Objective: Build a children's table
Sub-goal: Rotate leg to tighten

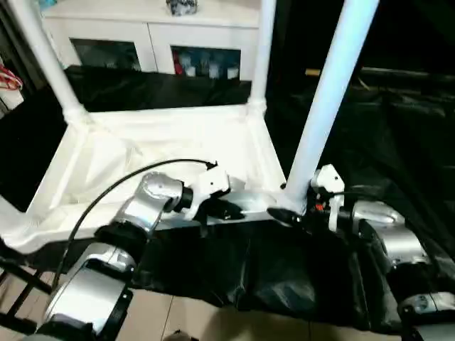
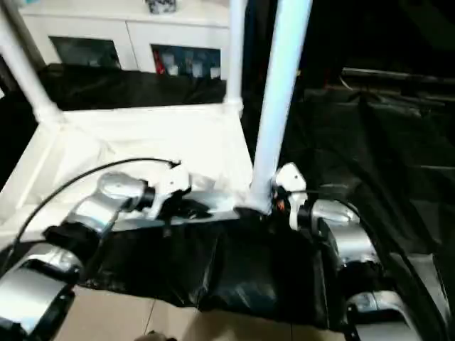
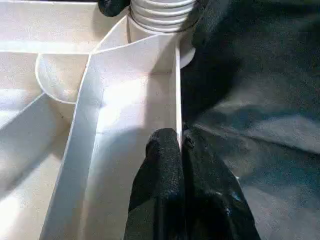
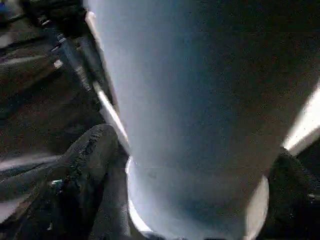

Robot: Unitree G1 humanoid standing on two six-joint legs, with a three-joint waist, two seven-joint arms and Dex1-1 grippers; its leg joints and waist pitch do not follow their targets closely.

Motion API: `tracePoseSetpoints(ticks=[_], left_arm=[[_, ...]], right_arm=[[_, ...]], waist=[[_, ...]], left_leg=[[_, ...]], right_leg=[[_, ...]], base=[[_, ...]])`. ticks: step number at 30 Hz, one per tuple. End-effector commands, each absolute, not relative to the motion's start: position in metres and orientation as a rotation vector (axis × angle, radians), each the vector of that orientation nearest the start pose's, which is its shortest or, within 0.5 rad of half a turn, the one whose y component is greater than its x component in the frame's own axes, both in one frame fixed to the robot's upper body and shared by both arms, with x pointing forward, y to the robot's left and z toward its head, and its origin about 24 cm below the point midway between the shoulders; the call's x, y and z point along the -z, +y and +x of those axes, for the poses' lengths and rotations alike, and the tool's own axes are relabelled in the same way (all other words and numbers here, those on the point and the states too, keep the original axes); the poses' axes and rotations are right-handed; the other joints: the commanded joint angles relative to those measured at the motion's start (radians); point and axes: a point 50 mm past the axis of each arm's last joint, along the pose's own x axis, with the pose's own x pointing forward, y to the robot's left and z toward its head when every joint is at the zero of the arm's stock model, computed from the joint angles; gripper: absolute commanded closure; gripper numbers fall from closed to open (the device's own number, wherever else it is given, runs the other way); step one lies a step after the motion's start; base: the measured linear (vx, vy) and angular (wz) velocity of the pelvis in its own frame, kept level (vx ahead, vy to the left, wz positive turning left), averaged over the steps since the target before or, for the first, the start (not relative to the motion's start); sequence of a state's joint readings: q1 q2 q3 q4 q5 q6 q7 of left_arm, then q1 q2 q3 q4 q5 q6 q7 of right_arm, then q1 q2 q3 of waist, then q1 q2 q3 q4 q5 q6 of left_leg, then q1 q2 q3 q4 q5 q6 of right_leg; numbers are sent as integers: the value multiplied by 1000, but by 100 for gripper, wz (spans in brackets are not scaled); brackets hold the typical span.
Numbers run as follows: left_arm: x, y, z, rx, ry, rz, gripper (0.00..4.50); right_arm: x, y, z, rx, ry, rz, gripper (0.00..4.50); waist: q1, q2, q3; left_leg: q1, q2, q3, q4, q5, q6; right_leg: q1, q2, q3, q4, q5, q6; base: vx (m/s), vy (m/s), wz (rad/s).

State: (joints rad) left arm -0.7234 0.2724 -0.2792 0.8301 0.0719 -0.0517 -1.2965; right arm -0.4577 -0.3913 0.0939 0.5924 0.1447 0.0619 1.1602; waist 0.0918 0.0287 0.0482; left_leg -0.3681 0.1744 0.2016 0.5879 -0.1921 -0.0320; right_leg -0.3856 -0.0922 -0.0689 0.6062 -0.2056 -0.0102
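The left gripper (image 3: 181,145) pinched the near rim of the upturned white plastic table top (image 1: 170,142). The right gripper (image 4: 190,200), fingers spread, straddled the base of the near white tapered leg (image 1: 327,106).

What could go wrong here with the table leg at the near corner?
The right gripper straddles the base of the near leg without clearly clamping it; if the leg isn't seated in its socket, it could tip. The left gripper pinches only the thin rim of the tabletop, so that could slip on the black sheet.
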Motion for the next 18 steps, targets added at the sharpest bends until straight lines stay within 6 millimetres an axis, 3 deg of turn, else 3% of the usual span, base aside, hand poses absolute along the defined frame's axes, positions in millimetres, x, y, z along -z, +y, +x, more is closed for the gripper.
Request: tracePoseSetpoints(ticks=[1, 8, 11, 16, 18], left_arm=[[-55, 103, 324, 1544, 415, 433, 450], [-55, 116, 320, 1582, 456, 438, 450], [-55, 119, 320, 1581, 461, 440, 450], [-56, 109, 327, 1477, 409, 402, 450], [-55, 107, 329, 1450, 403, 399, 450]], right_arm=[[-32, -163, 294, -1255, 394, -135, 87], [-34, -164, 290, -1317, 413, -156, 160], [-34, -165, 288, -1323, 416, -155, 169], [-29, -155, 291, -1222, 366, -72, 174], [-28, -153, 293, -1182, 353, -62, 175]], waist=[[2, -6, -56], [3, -7, -54], [2, -9, -54], [4, -9, -56], [2, -10, -53]], left_leg=[[13, 71, -28, -74, -205, 67], [12, 72, -29, -77, -211, 62], [14, 72, -29, -78, -222, 52], [12, 72, -28, -74, -190, 63], [13, 71, -29, -78, -218, 49]], right_leg=[[40, -75, 49, -69, -111, -283], [38, -76, 49, -70, -142, -280], [38, -75, 49, -71, -155, -277], [38, -76, 49, -68, -117, -281], [36, -77, 49, -73, -166, -274]], base=[[0, 0, 0], [0, 0, 0], [0, 0, 0], [0, 0, 0], [0, 0, 0]])
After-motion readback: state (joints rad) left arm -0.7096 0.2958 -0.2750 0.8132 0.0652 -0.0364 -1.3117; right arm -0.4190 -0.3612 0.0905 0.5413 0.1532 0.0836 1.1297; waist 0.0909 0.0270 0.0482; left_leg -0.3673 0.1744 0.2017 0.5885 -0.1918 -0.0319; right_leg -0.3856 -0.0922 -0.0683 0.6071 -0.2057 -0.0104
